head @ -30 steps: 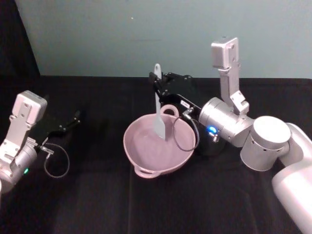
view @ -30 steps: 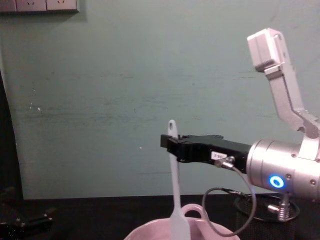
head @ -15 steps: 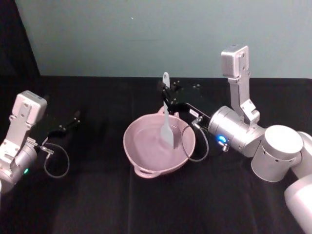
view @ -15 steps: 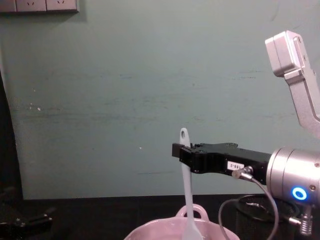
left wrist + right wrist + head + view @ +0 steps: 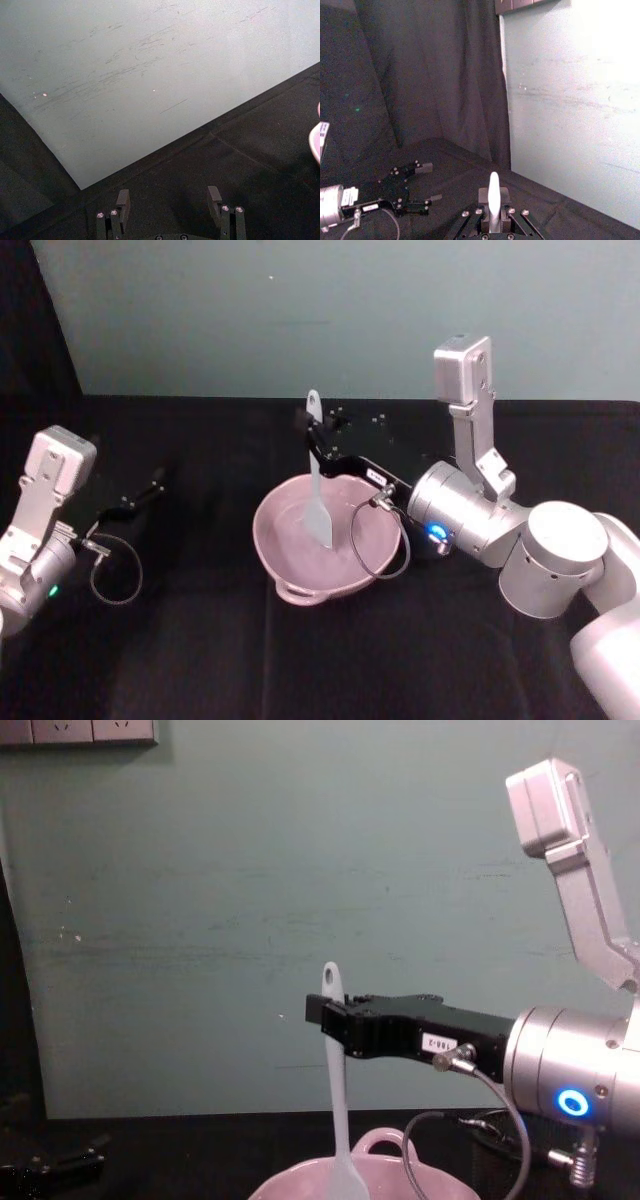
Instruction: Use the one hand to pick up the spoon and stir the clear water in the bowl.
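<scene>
The pale pink bowl (image 5: 265,540) sits mid-table, and its wavy rim (image 5: 290,1182) rises at the chest view's bottom edge. The white spoon (image 5: 316,480) stands nearly upright with its flat head down inside the bowl. My right gripper (image 5: 314,438) reaches in from the right and is shut on the upper handle of the spoon (image 5: 333,1070), just below the holed tip. The right wrist view shows that tip of the spoon (image 5: 493,192) between the jaws. My left gripper (image 5: 150,490) hovers far left above the cloth, its fingers (image 5: 122,199) open and empty.
A black cloth (image 5: 200,640) covers the table in front of a pale green wall. A dark mesh cup (image 5: 492,1132) stands behind the right wrist. A cable loop (image 5: 372,540) hangs from the right wrist over the bowl's right rim. The bowl's edge (image 5: 316,142) shows in the left wrist view.
The right gripper swung the spoon to the right across the bowl, then back to the left, with the head staying inside the bowl. The left arm has not moved.
</scene>
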